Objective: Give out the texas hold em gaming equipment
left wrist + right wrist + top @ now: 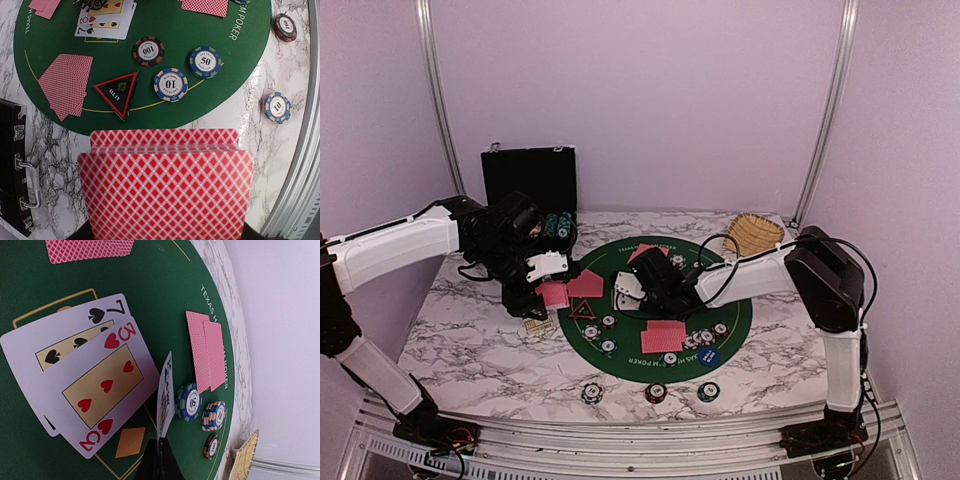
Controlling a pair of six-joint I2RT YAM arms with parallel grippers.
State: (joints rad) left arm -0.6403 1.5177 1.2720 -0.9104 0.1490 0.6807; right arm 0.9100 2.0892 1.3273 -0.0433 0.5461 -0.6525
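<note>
Left wrist view: left hand (552, 285) clamped on red-backed deck (165, 185), over worktop (240, 125) just beside green mat (165, 20).
Right wrist view: right hand (159, 460) pinching one card (165, 390) on edge, beside face-up cards (95, 375).
Risk: thin pinch on a tilted card; could slip free or land askew.

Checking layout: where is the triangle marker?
The triangle marker lies at the green mat's left edge in the top view; the left wrist view shows it between red-backed cards and a blue 10 chip.
</note>
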